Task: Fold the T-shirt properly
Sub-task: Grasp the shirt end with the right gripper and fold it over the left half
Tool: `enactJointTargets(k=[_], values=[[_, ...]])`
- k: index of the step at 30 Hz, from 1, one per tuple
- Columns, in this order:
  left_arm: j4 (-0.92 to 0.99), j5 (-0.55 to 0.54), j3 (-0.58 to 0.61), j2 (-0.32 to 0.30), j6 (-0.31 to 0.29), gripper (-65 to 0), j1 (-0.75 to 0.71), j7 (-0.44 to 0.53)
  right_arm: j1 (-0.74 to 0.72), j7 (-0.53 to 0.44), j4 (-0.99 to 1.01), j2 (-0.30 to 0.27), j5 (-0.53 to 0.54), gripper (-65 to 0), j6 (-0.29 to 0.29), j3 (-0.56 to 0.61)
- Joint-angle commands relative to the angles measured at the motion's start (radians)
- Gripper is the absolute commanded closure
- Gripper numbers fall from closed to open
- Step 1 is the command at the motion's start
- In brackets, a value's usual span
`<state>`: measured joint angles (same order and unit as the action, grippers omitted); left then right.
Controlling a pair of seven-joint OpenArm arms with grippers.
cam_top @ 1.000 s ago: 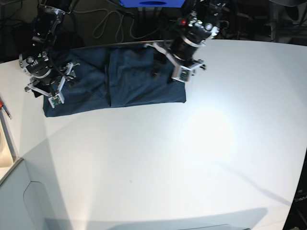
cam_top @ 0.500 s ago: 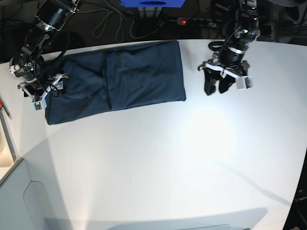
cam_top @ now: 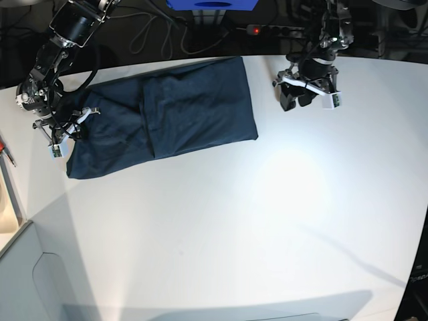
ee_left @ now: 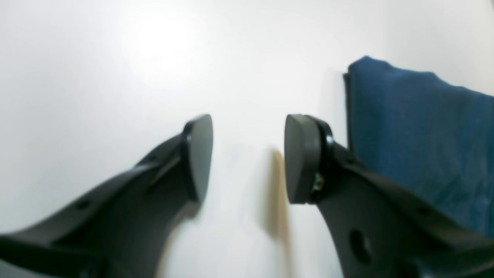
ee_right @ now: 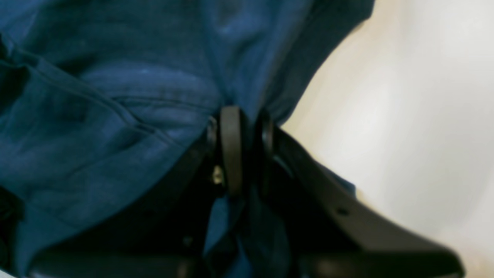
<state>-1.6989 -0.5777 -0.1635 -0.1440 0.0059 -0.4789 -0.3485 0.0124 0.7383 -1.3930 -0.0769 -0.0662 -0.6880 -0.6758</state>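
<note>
a robotics lab, by every sign: a broad white table stood with a dark navy cloth on it under a hard overhead light, which left a bright glare patch at its middle. two black robot arms, one at the far left and one at the far right, were mounted along its back edge. behind them loose cables trailed over a dark floor beside a power strip with a lit red switch, and a blue container sat at the top edge.
</note>
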Motion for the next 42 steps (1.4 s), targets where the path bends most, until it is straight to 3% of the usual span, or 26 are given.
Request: enactJointTargets(k=[1,10,16,21,27,32,36,42], values=[[0.0,-0.005,0.018,-0.003,-0.004,-29.1,0.001,0.006,0.019,0.111,-0.001,0.002,-0.114,0.0,-0.01,0.003],[0.01,-0.005,0.153,-0.003,0.003,-29.1,0.053,0.006,0.071,0.111,-0.296,0.045,-0.114,0.0,-0.01,0.124],[0.01,0.002,0.2,-0.003,0.003,-29.1,0.079,0.006,0.14,0.116,-0.536,0.079,-0.114,0.0,-0.01,0.296],[0.013,0.003,0.21,-0.003,0.003,-29.1,0.093,0.006,0.183,0.119,-0.679,0.099,-0.116,0.0,-0.01,0.506],[0.046,-0.003,0.209,-0.003,0.003,-29.1,0.093,0.006,0.2,0.112,-0.652,0.102,-0.12,0.0,-0.01,0.773],[0.046,-0.003,0.209,-0.003,0.003,-29.1,0.09,0.006,0.162,0.109,-0.544,0.114,-0.119,0.0,-0.01,0.908],[0.046,-0.003,0.207,-0.003,0.003,-29.1,0.09,0.006,0.133,0.109,-0.463,0.118,-0.116,0.0,-0.009,0.983],[0.046,-0.003,0.209,-0.003,0.003,-29.1,0.09,0.006,0.12,0.108,-0.449,0.148,-0.117,0.0,-0.008,1.0]])
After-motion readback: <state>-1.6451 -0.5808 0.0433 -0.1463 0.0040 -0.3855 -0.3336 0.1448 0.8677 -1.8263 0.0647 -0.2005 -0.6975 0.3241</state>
